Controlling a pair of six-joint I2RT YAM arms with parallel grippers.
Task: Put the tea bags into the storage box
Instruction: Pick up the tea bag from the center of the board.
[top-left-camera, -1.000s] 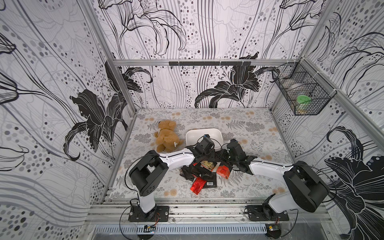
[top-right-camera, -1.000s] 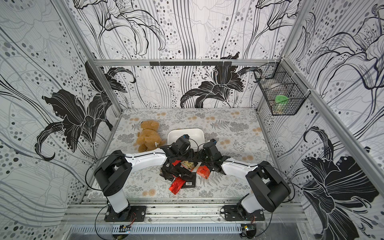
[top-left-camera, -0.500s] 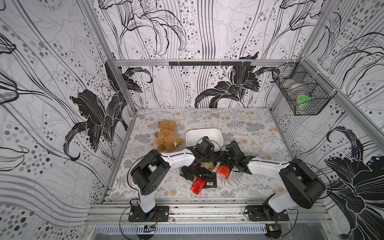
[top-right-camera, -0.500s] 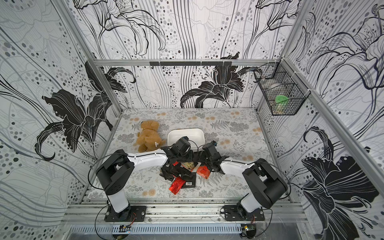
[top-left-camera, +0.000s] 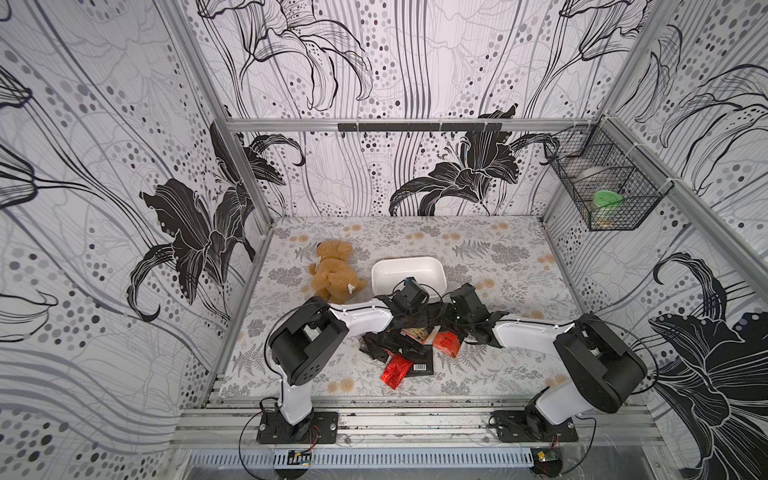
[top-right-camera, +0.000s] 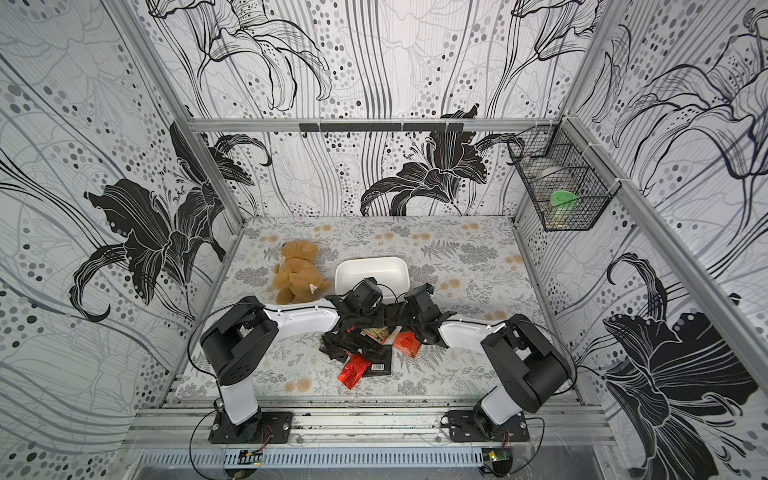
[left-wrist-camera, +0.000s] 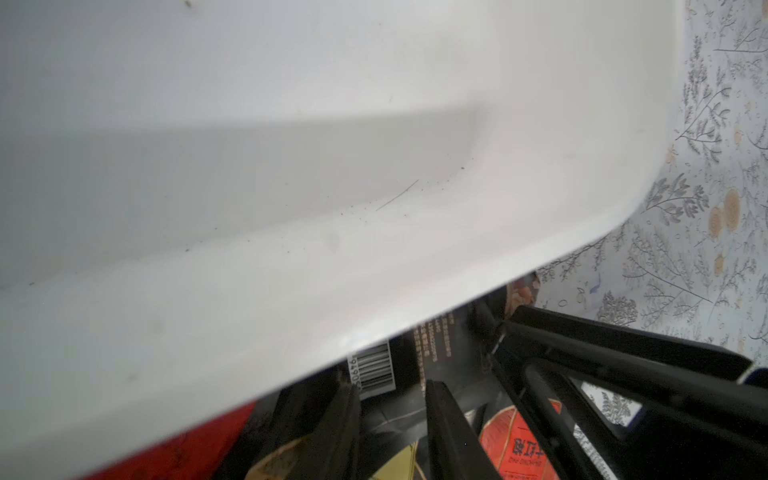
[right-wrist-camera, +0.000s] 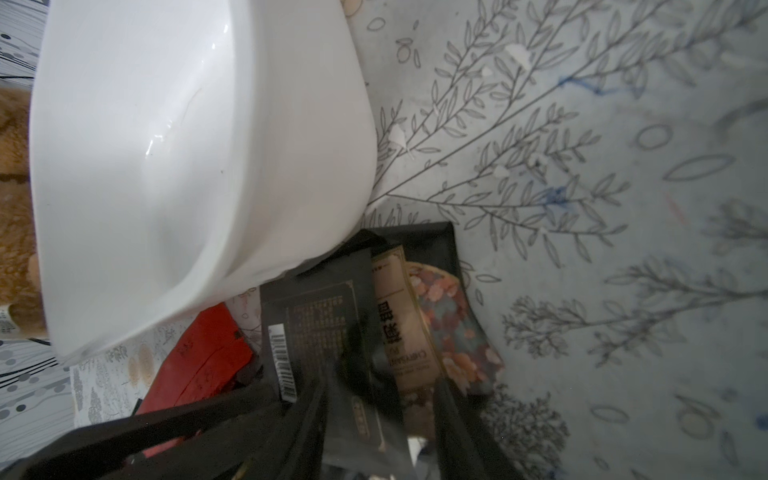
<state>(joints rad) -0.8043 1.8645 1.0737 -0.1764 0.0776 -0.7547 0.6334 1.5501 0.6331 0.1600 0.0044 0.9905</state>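
The tea bags (top-left-camera: 409, 347) lie in a heap of black, red foil and orange sachets just in front of the white storage box (top-left-camera: 409, 266), whose inside is bare. Both grippers are down in the heap's far side, against the box's front wall. My left gripper (left-wrist-camera: 392, 399) has a creased black, barcoded tea bag (left-wrist-camera: 374, 368) spanning its narrow gap, and in a top view it (top-left-camera: 411, 315) is half hidden by sachets. My right gripper (right-wrist-camera: 382, 399) stands wider, with a blurred black tea bag (right-wrist-camera: 316, 324) lying between its fingers. In a top view the right gripper (top-left-camera: 451, 318) sits beside the left.
A brown teddy bear (top-left-camera: 334, 272) lies left of the box, almost touching it. A black wire basket (top-left-camera: 602, 187) hangs on the right wall. A red foil sachet (top-left-camera: 395, 372) marks the heap's front, and an orange one (top-left-camera: 446, 343) its right side.
The right jaws have spread wider over the black sachet. Both arms have stayed almost where they were, and the heap looks the same.
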